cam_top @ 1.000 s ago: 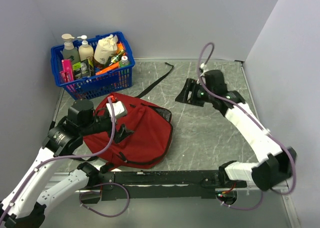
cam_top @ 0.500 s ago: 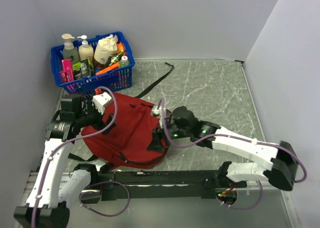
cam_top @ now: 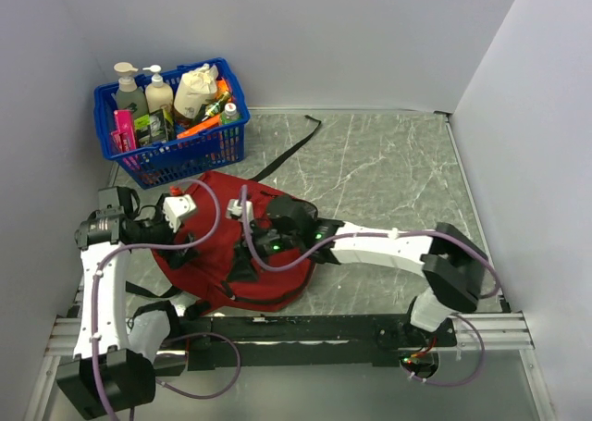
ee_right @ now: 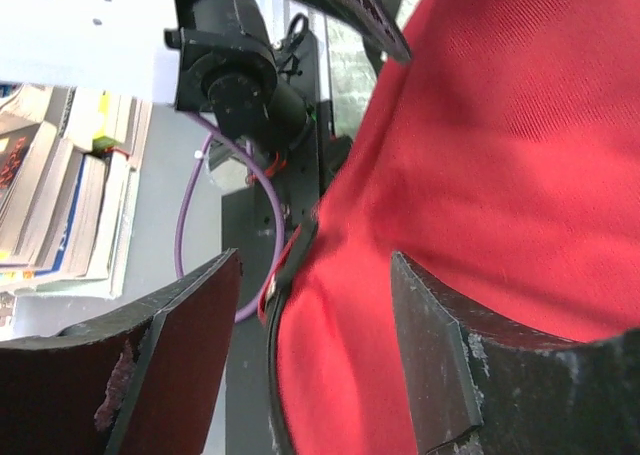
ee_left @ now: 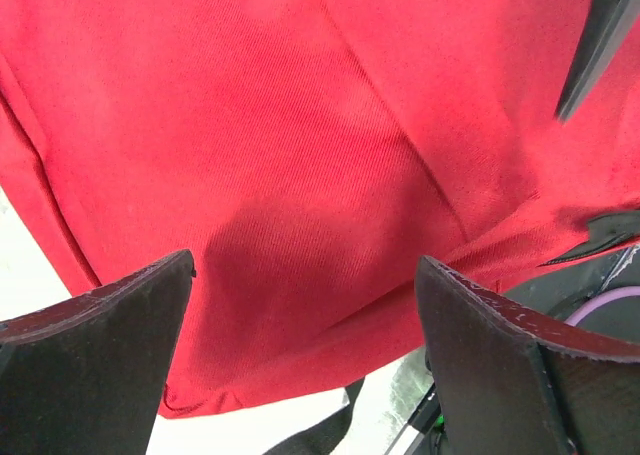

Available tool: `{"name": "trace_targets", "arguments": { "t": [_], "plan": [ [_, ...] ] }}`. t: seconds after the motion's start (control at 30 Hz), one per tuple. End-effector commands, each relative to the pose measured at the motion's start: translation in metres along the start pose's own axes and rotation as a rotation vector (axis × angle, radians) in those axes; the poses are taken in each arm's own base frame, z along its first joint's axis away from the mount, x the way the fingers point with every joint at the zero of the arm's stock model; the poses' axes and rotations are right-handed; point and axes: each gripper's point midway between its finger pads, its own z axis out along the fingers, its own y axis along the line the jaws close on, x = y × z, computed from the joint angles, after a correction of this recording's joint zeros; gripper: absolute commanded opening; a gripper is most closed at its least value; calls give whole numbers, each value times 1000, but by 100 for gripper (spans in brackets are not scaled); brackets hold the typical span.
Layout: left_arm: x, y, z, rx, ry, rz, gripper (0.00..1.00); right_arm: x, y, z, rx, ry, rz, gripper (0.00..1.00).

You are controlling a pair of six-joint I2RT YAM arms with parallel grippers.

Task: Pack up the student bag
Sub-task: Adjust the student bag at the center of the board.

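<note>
The mounting rail runs along the near edge of the table and carries both arm bases.

Just beyond the rail, the student bag lies flat on the near-left part of the table. It is dark red with black trim. Both arms reach over it.

The left arm rises from the near-left corner and bends inward over the bag's left side. The left gripper is spread wide. Its two fingers stand well apart with red fabric, pale table top and a black strap showing beneath the gap. Nothing is held.

The right arm extends from the near-right side across to the bag's middle. The right gripper stands partly spread, narrower than the left. Its fingers are apart above the red fabric and the bag's black edging. No fabric is clamped between them. Whether either gripper touches the bag cannot be told.

In the right wrist view, a purple cable loops past the left arm's black joint, and a stack of books lies off the table beyond it.

Farther back, a black strap trails from the bag toward the rear wall.

In the far-left corner stands a blue basket filled with bottles and other small packages. It sits just behind the bag; contact between them cannot be told.
</note>
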Motion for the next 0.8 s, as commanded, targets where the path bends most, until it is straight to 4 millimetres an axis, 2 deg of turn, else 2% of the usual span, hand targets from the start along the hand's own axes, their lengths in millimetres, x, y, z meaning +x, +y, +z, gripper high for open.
{"name": "trace_targets", "arguments": {
  "t": [0.0, 0.13, 0.17, 0.37, 0.6, 0.77],
  "plan": [
    [-2, 2, -3, -5, -65, 10, 96, -26, 17, 21, -91, -52, -58, 68],
    [3, 26, -10, -97, -102, -103, 96, -19, 15, 31, -101, -14, -43, 67],
    [11, 30, -16, -117, -107, -152, 96, -17, 15, 32, -102, -7, -36, 67],
    [15, 36, -26, -88, -138, -230, 96, -6, 13, 35, -96, 8, -1, 65],
    [35, 40, -19, -95, -86, -245, 96, 10, 14, 38, -93, 56, 14, 63],
    [39, 45, -15, -92, -94, -260, 96, 19, 15, 32, -72, 70, 17, 62]
  ]
}}
